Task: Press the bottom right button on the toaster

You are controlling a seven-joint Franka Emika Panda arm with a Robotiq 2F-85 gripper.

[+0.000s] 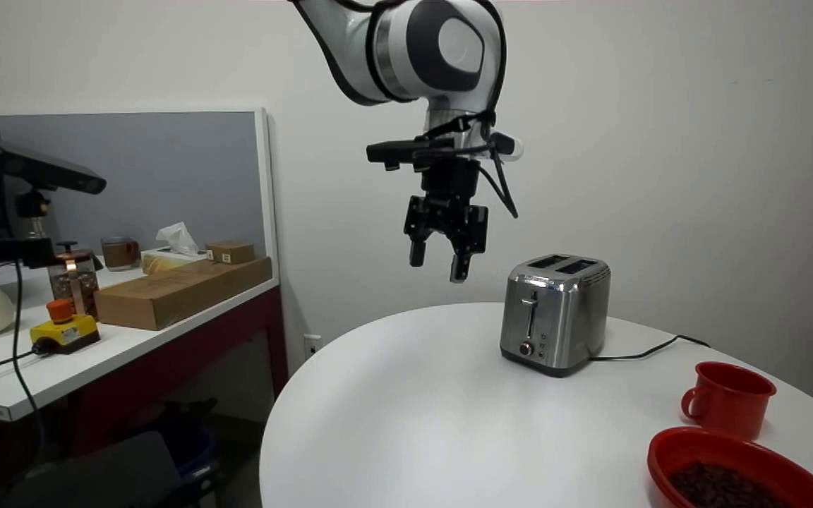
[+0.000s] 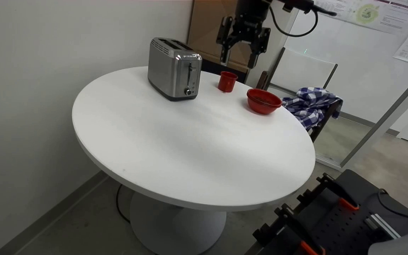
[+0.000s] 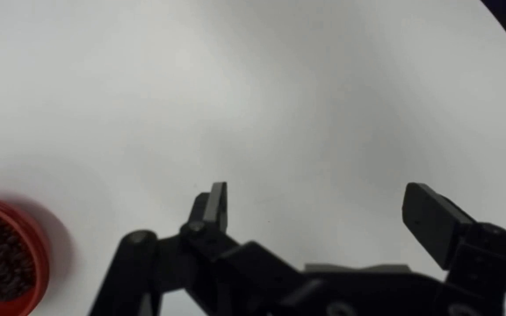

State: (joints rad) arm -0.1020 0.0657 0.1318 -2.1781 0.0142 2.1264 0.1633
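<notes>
The silver toaster (image 1: pixel 555 317) stands upright on the round white table (image 1: pixel 406 416); it also shows in an exterior view (image 2: pixel 174 69). Its front end has a lever (image 1: pixel 530 303) and a round knob (image 1: pixel 526 348). Small marks beside the knob (image 2: pixel 188 91) look like buttons, but are too small to tell apart. My gripper (image 1: pixel 438 263) is open, empty and pointing down, high above the table and apart from the toaster. It also shows in an exterior view (image 2: pixel 238 60). In the wrist view my open fingers (image 3: pixel 316 191) have only bare tabletop below them; only the toaster's edge is in view there, at the bottom behind the gripper.
A red mug (image 1: pixel 731 398) and a red bowl (image 2: pixel 263 108) with dark bits stand near the table edge. The bowl (image 3: pixel 40 250) shows at the wrist view's left. A black cord (image 1: pixel 650 351) trails behind the toaster. A wall stands close behind the table.
</notes>
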